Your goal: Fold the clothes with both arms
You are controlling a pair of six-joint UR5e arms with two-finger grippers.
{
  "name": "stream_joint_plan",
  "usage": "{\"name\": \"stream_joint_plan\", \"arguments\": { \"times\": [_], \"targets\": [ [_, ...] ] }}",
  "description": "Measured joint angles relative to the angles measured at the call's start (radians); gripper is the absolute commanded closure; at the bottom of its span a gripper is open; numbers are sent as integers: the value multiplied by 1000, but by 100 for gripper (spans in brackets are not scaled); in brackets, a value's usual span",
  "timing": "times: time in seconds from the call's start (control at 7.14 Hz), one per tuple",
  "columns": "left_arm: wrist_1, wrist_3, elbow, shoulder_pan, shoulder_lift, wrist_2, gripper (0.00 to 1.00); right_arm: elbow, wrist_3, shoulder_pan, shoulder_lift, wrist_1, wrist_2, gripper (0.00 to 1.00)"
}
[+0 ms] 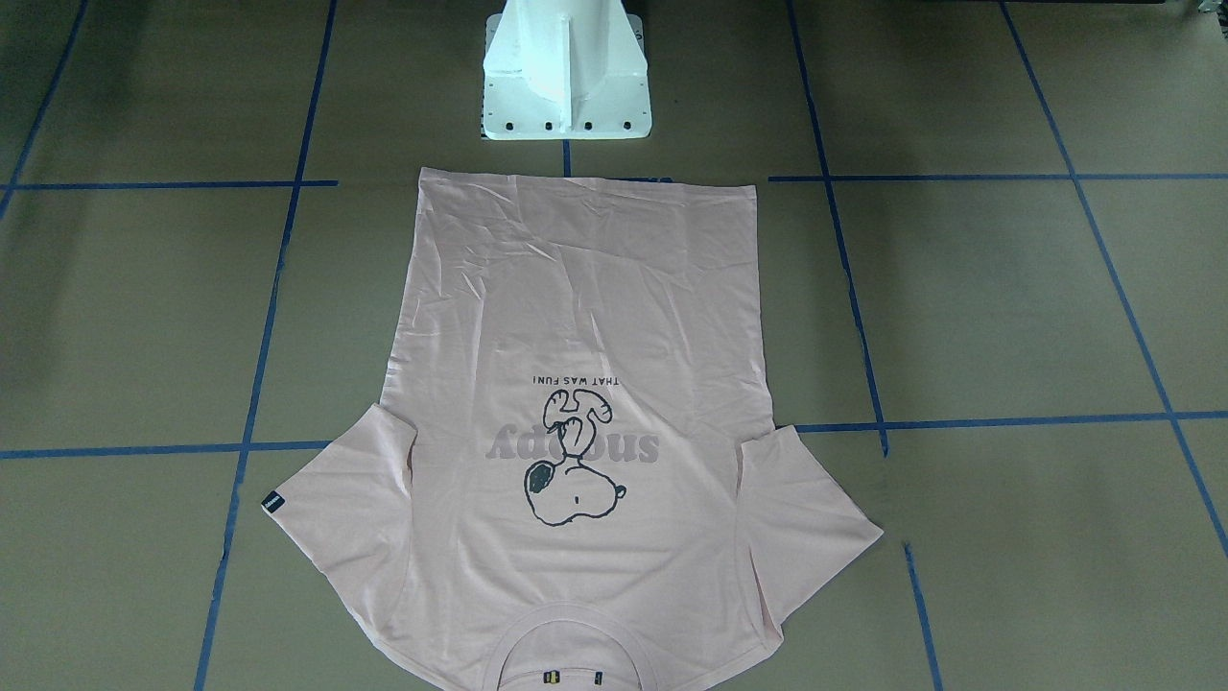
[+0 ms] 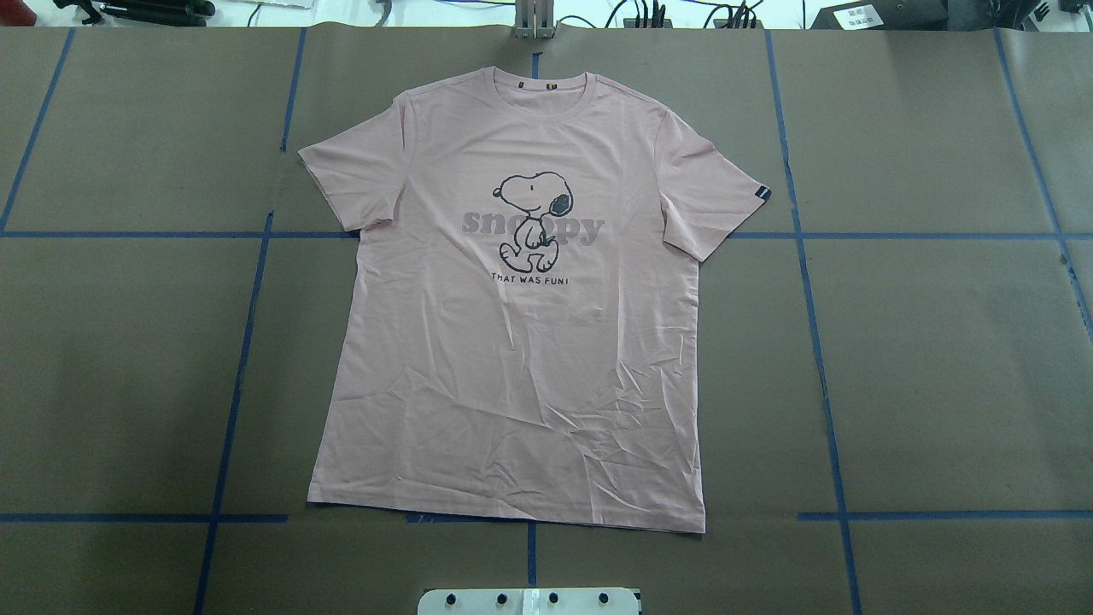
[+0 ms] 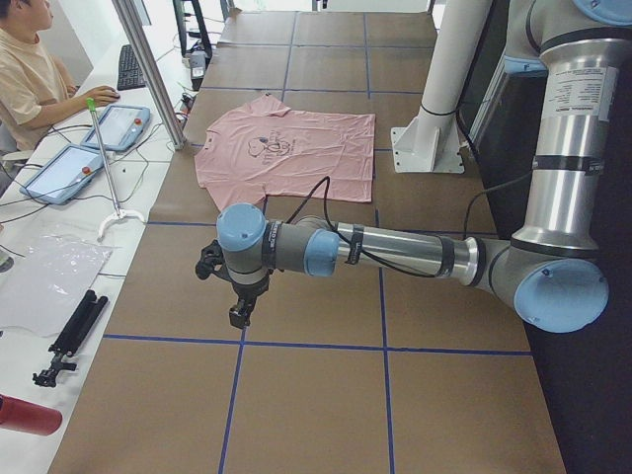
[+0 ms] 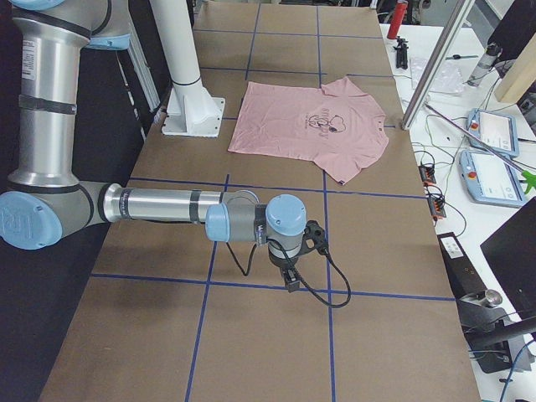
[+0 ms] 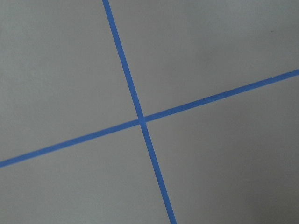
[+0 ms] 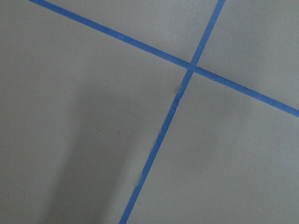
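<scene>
**Brown table, pink shirt spread flat, arms out to either end**

A brown paper-covered table (image 2: 939, 359) crossed by blue tape lines (image 5: 140, 119) fills every view. The pale pink T-shirt (image 2: 512, 359) lies flat in the middle with its dog print (image 2: 534, 220) up and both sleeves spread. Its collar points away from the robot. Its creased hem lies just in front of the white pedestal (image 1: 566, 72).

The left arm (image 3: 395, 252) stretches out low over bare table, well apart from the shirt, and the left gripper (image 3: 240, 314) points down. The right arm (image 4: 167, 205) does the same at the opposite end, with the right gripper (image 4: 291, 279) hanging above the paper.

Only the side views show either gripper, so whether its fingers stand apart or together cannot be told. Both wrist cameras show only tape crossings. A person (image 3: 25, 69) sits at a side bench.
</scene>
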Motion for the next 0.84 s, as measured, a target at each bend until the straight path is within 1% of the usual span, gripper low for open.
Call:
{"name": "stream_joint_plan", "arguments": {
  "times": [0.28, 0.56, 0.84],
  "targets": [
    [-10, 12, -48, -3, 26, -2, 0, -5, 0, -9, 13, 13, 0, 0],
    [-17, 13, -104, -2, 69, -6, 0, -50, 45, -35, 73, 84, 1, 0],
    [-25, 15, -160, 9, 90, -13, 0, -92, 217, -86, 129, 127, 4, 0]
  ]
}}
